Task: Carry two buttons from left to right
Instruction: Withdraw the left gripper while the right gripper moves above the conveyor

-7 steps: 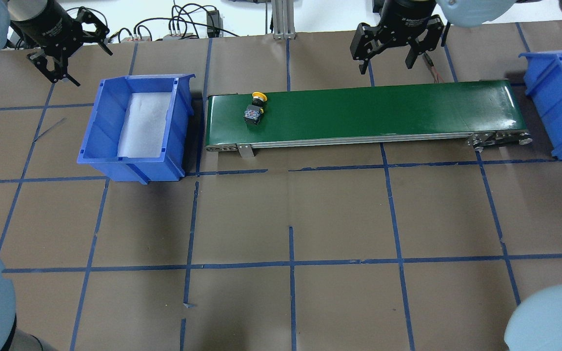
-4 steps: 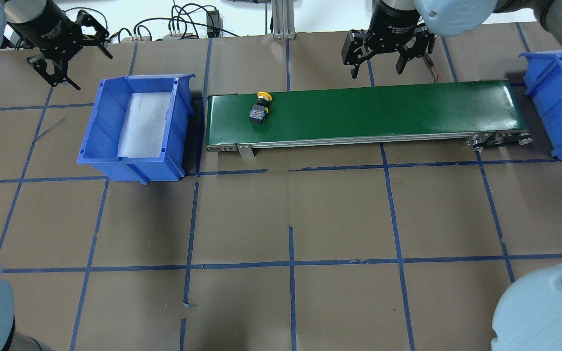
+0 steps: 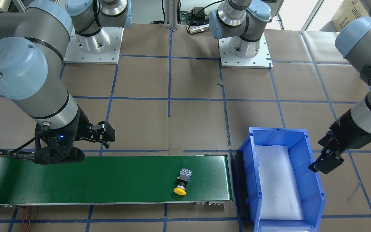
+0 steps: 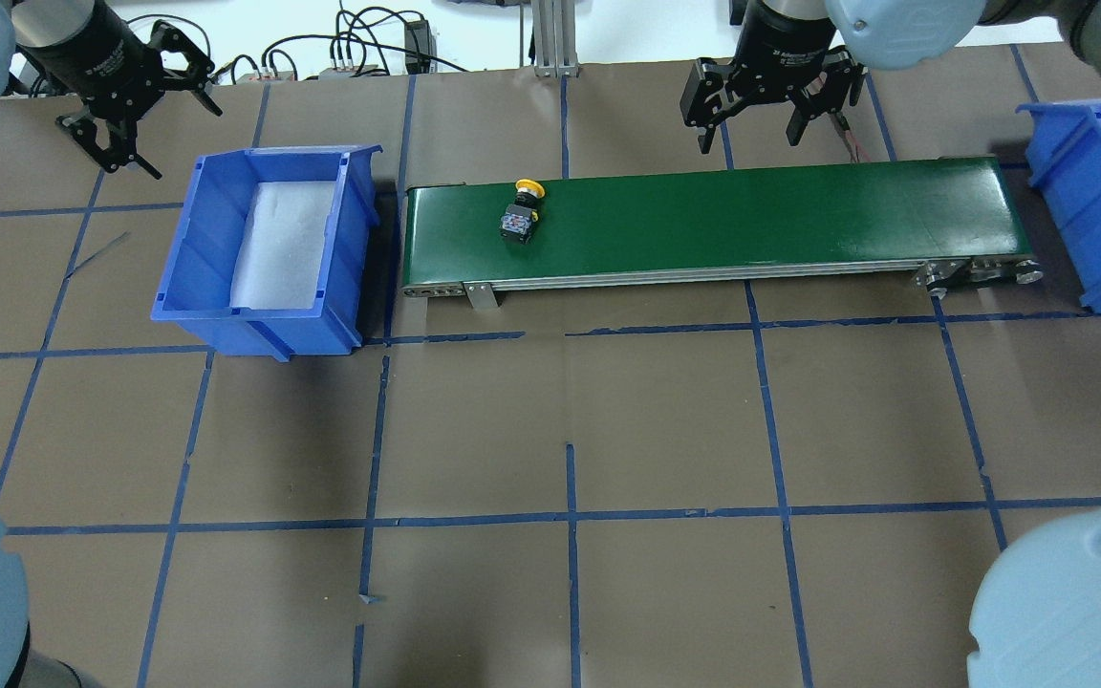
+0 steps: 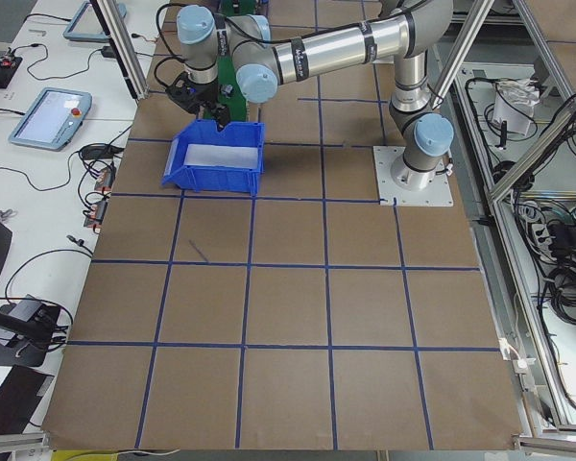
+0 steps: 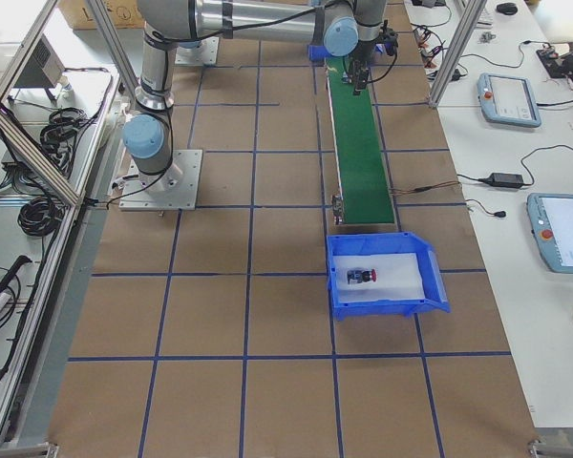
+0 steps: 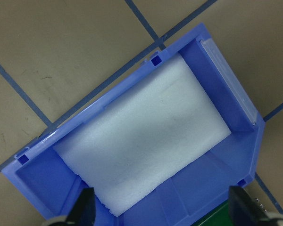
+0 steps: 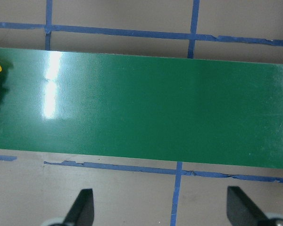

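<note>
The yellow button [image 4: 520, 212] lies on its side on the green belt [image 4: 751, 215], near the end by the left bin [image 4: 189, 239], cap towards the far edge; the red button [image 6: 361, 277] already sits in the right bin [image 6: 387, 307]. The right pincer [image 4: 748, 143] hangs spread wide just beyond the belt, holding nothing; the left pincer [image 7: 163, 209], likewise wide and unladen, hovers beside the left bin. The button looks light and rigid; its round cap would likely slip, so the body's flat sides seem the place to grip
</note>
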You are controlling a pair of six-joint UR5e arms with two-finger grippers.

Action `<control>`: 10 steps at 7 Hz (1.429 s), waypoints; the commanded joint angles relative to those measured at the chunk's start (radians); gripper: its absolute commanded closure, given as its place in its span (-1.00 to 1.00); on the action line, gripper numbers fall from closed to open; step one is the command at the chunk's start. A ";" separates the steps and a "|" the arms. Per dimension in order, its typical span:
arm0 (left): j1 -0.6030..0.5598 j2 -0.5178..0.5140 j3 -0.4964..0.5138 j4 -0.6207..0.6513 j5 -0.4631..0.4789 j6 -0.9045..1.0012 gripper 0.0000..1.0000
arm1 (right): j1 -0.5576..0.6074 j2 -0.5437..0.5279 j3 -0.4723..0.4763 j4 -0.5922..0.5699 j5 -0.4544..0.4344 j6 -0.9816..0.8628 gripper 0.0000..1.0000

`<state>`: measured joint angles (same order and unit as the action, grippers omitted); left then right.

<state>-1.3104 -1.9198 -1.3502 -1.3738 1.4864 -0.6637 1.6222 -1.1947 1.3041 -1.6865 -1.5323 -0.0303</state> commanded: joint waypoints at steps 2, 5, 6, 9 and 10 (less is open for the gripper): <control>-0.015 -0.002 -0.003 -0.005 0.000 0.004 -1.00 | -0.004 0.000 0.007 -0.002 0.000 -0.003 -1.00; -0.015 -0.002 -0.012 -0.083 0.006 -0.004 -1.00 | -0.004 0.001 0.007 -0.004 0.000 -0.003 -0.99; -0.013 -0.005 -0.001 -0.082 0.009 0.005 -1.00 | -0.004 0.001 0.007 -0.004 0.000 -0.002 -0.99; -0.013 -0.021 0.014 -0.044 0.003 0.247 -1.00 | 0.002 0.001 0.007 -0.004 0.001 0.010 -1.00; -0.021 -0.024 0.019 -0.003 0.011 0.289 -1.00 | 0.010 0.010 0.006 -0.010 0.007 0.038 -0.99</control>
<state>-1.3253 -1.9374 -1.3395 -1.4159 1.4904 -0.4466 1.6241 -1.1913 1.3113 -1.6914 -1.5297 -0.0184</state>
